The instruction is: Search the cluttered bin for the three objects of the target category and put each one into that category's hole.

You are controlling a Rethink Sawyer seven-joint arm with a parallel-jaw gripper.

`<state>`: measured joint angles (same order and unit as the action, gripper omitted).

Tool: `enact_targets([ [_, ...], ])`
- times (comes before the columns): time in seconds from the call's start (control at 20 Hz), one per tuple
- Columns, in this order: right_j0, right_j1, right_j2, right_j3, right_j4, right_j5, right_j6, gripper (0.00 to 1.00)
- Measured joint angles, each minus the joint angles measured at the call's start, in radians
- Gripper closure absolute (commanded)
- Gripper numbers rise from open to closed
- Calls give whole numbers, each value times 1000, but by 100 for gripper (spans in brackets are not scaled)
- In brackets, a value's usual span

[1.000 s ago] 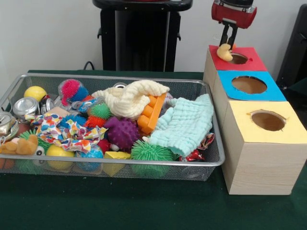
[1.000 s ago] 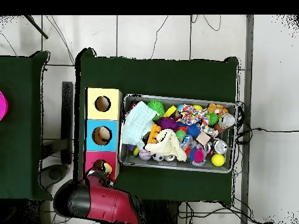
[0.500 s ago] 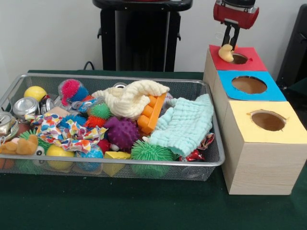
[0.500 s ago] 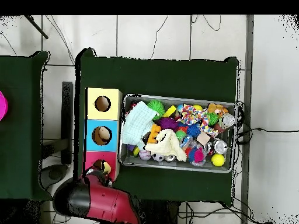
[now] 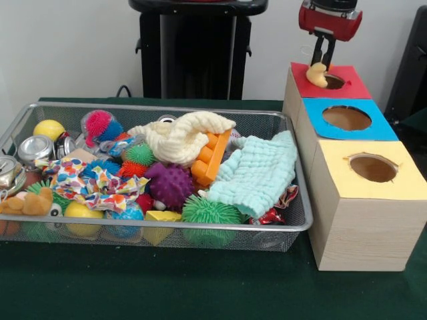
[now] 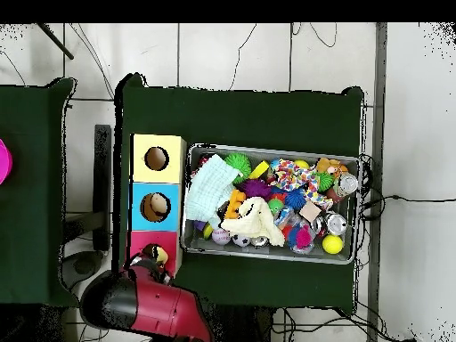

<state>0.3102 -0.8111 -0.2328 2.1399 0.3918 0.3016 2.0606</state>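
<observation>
End effector (image 5: 323, 61) is pinching the pale duck (image 5: 316, 74) and carrying it farther over the red box (image 5: 347, 88), now at the hole's (image 5: 333, 81) left rim. Release looks imminent; an orange plush (image 5: 27, 202) is waiting in the bin (image 5: 267, 227).

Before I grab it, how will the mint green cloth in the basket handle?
Probably floppy: the green cloth lies rumpled, draped over toys and the basket rim. Likely light, so it may sag from one pinch and perhaps drag neighbours along.

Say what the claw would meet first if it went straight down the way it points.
Probably the top of the red box at the rim of its hole, just below the claw and the duck it holds; depth is unclear.
</observation>
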Motion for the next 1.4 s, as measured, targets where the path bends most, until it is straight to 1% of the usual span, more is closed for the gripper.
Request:
enact_targets([
  [0.6, -1, -4, 13, 0, 3, 0, 0, 100],
  [0.65, -2, -6, 19, 0, 3, 0, 0, 0],
  [0.9, -10, -9, 34, 0, 2, 0, 0, 0],
  [1.4, -9, -9, 37, 0, 2, 0, 0, 0],
])
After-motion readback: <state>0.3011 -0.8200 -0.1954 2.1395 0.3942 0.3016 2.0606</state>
